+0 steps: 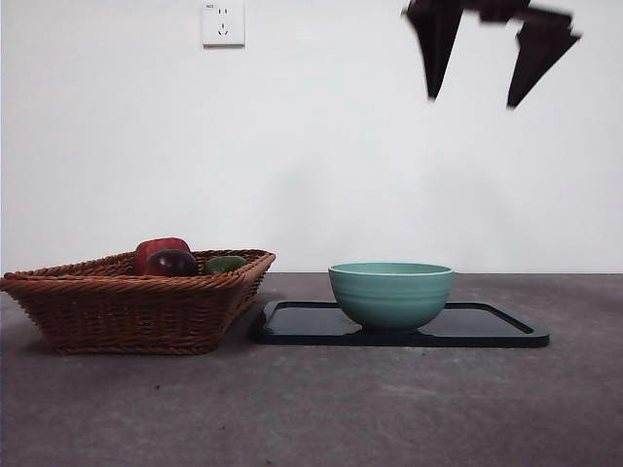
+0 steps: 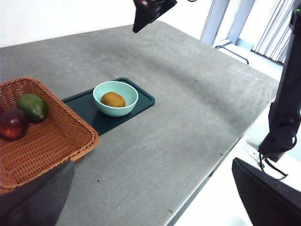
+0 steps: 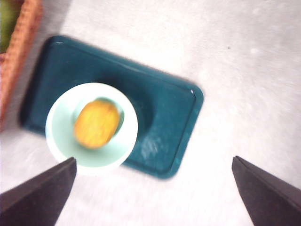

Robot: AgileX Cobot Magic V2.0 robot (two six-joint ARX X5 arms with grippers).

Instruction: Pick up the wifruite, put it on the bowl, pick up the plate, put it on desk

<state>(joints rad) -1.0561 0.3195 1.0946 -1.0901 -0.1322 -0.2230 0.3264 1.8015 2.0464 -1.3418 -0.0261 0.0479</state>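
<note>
The orange-brown wifruite (image 2: 113, 99) (image 3: 96, 123) lies inside the mint-green bowl (image 1: 391, 294) (image 2: 123, 109) (image 3: 61, 141); the bowl's wall hides it in the front view. The bowl stands on the dark flat plate (image 1: 487, 326) (image 2: 84, 106) (image 3: 160, 108), which rests on the grey desk (image 1: 311, 409). High above the bowl and plate hangs my right gripper (image 1: 472, 97) (image 3: 154, 160), open and holding nothing. My left gripper (image 2: 153, 165) is open too, far back from the bowl and high over the desk.
A brown wicker basket (image 1: 127, 302) (image 2: 42, 141) sits just left of the plate, holding a dark red fruit (image 1: 170, 261) (image 2: 11, 123) and a green fruit (image 1: 226, 264) (image 2: 33, 106). The desk's edge (image 2: 221, 160) runs behind my left gripper.
</note>
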